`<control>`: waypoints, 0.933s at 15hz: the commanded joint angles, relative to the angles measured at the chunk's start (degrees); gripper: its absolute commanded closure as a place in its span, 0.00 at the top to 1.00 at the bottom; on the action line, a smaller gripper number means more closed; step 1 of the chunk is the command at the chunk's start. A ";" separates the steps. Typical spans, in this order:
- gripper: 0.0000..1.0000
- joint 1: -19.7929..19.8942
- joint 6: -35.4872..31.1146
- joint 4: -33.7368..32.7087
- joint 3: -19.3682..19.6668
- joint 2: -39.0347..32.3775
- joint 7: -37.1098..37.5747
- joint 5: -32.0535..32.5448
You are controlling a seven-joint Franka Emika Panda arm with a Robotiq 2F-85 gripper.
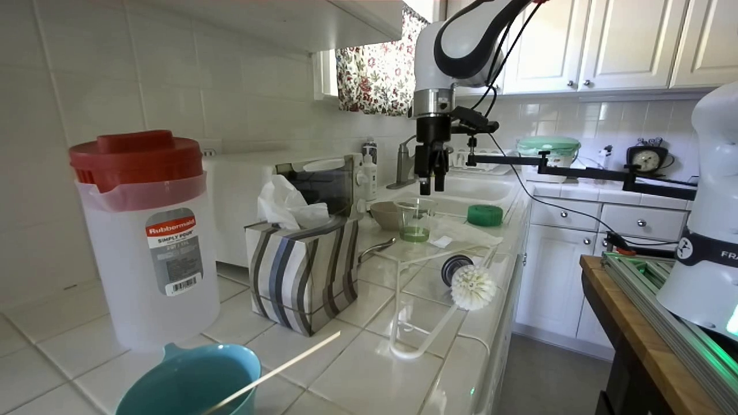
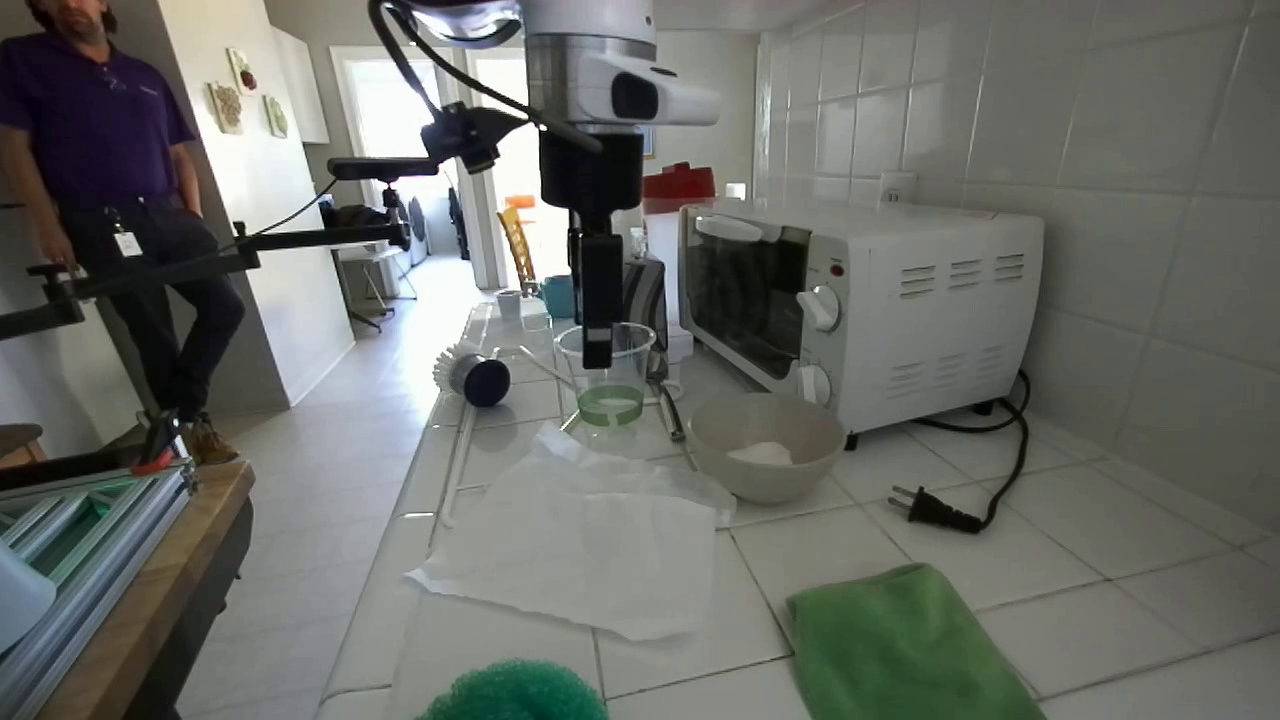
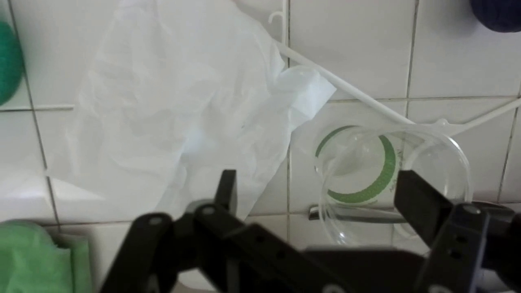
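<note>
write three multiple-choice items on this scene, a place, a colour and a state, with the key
1. Where is the black two-pronged power plug?
A) wall socket
B) white tiled counter
C) beige round bowl

2. What colour is the band low on the clear plastic cup?
A) green
B) red
C) blue

3. How is the black two-fingered gripper?
A) shut, empty
B) shut on the plug
C) open, empty

1: B, it lies on that counter in an exterior view.
2: A, the band shows green in the wrist view.
3: C, the wrist view shows its fingers apart, gripping nothing.
</note>
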State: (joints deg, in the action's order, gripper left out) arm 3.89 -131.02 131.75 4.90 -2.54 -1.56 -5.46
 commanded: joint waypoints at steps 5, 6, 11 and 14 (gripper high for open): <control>1.00 0.66 -8.03 0.84 -0.09 -1.97 -2.64 0.62; 1.00 0.65 -8.93 0.80 -0.19 -2.21 -2.84 0.25; 1.00 0.64 -9.63 0.13 -0.79 -3.49 -4.33 -0.84; 0.78 0.74 -9.41 0.11 -1.00 -3.91 -4.75 -0.97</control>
State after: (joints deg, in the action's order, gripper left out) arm 4.02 -139.75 131.88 4.41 -6.06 -3.08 -4.60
